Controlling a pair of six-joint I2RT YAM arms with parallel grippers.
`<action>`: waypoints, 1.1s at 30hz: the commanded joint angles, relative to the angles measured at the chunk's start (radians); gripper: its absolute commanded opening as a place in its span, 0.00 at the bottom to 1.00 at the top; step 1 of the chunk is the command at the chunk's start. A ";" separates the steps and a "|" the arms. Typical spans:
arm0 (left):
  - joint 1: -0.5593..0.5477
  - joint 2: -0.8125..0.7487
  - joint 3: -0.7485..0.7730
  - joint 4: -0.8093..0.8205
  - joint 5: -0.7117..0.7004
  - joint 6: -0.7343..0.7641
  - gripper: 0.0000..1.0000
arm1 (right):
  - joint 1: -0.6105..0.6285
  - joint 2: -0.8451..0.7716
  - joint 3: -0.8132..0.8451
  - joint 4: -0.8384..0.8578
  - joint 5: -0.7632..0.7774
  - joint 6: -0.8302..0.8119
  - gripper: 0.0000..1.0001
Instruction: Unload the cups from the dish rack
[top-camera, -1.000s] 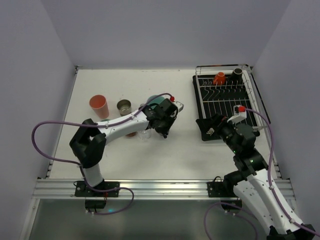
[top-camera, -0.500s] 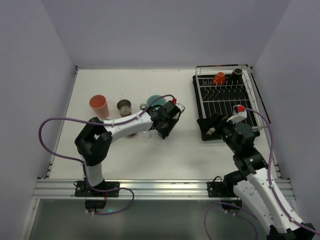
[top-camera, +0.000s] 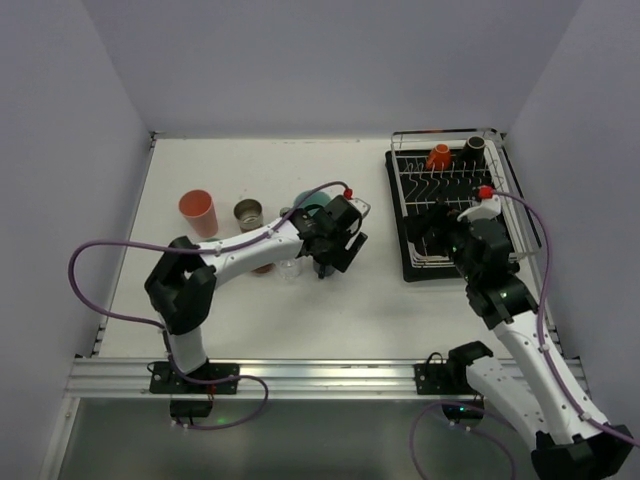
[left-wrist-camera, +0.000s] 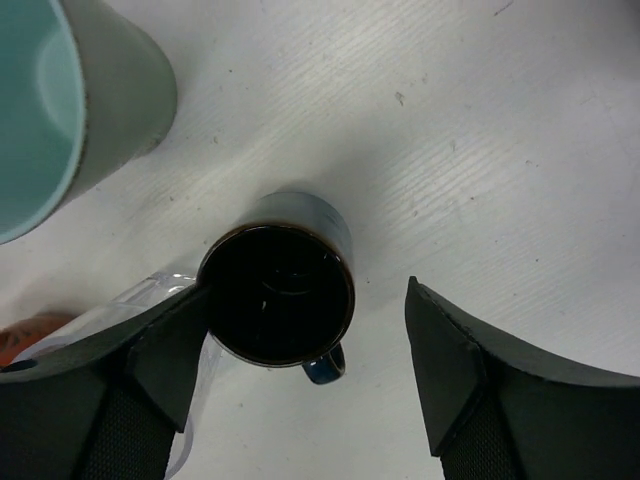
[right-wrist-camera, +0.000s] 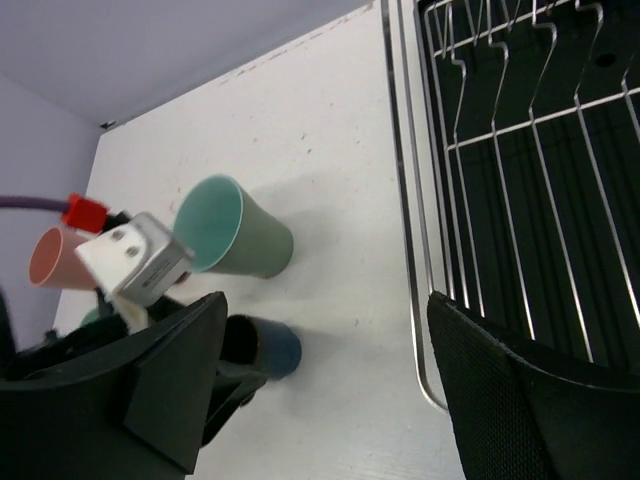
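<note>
Blue mug (left-wrist-camera: 277, 292) upright on table (left-wrist-camera: 470, 130) inside left gripper (left-wrist-camera: 308, 300) — jaws parted, unclamped; right gripper (right-wrist-camera: 325, 305) spread wide by dish rack (right-wrist-camera: 520, 230) holding 2 cups (top-camera: 438, 156).

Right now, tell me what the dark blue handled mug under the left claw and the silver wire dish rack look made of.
Dark blue handled mug: likely glazed ceramic, glossy; thick rim, glints inside its dark bowl. Silver wire dish rack: bright metal wire, probably chromed or stainless, over a matte black tray, likely plastic.
</note>
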 joint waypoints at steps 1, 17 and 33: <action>-0.001 -0.115 0.079 0.006 -0.049 0.025 0.85 | -0.041 0.088 0.119 0.032 0.063 -0.049 0.82; -0.001 -0.873 -0.296 0.329 -0.052 0.094 1.00 | -0.279 0.893 0.779 0.027 0.167 -0.214 0.64; -0.001 -1.017 -0.490 0.388 -0.082 0.125 1.00 | -0.308 1.470 1.400 -0.252 0.229 -0.341 0.64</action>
